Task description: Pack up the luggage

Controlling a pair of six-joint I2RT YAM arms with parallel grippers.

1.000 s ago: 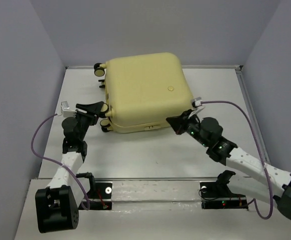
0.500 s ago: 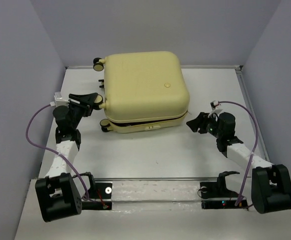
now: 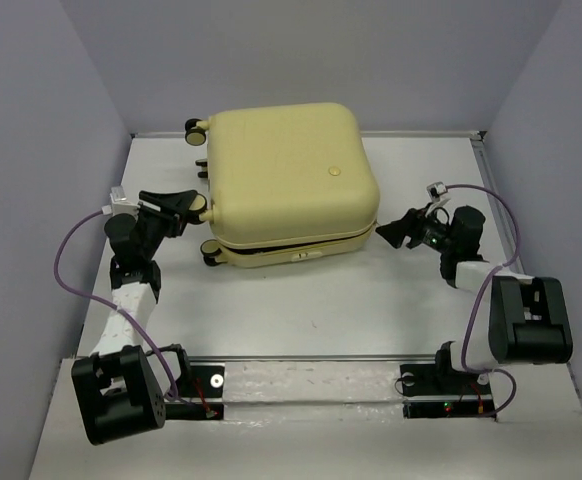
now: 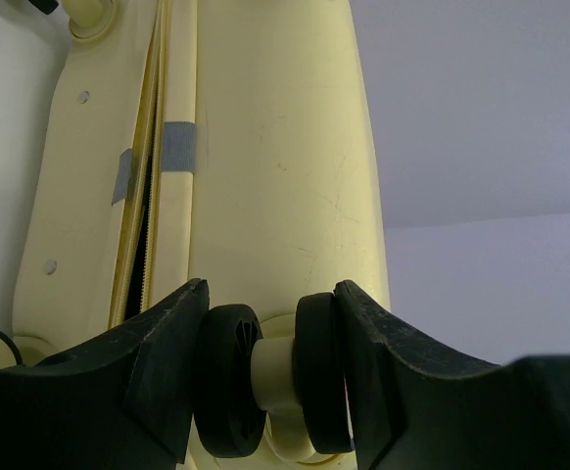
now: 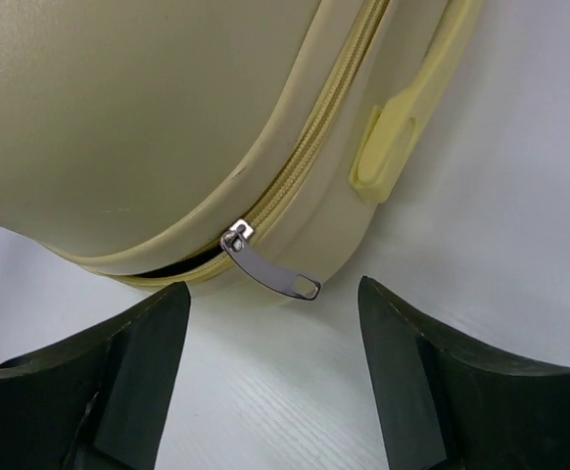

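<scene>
Luggage (image 3: 286,175) status, anyone? It's lying flat mid-worktop (image 3: 321,310) with the lid down, so is the packing basically done? — newb

Lid's down, but I'd say it's not finished. The right wrist view shows the zipper pull (image 5: 270,269) hanging loose with a dark gap (image 5: 172,267) beside it, so the zip isn't run all the way round. Right pincer (image 5: 273,294) is spread wide and empty, aimed at that pull but not touching it. Left pincer (image 4: 270,304) looks pinched onto a caster wheel (image 4: 228,377), probably to steady the case. The shell is smooth pale-yellow hard plastic with rounded corners and faint scuffs. There's woven zip tape, a shiny flat metal pull, a moulded side handle (image 5: 388,147), and glossy black wheel discs on a cream hub. Can't see inside, so contents are anyone's guess. — oldhand
</scene>
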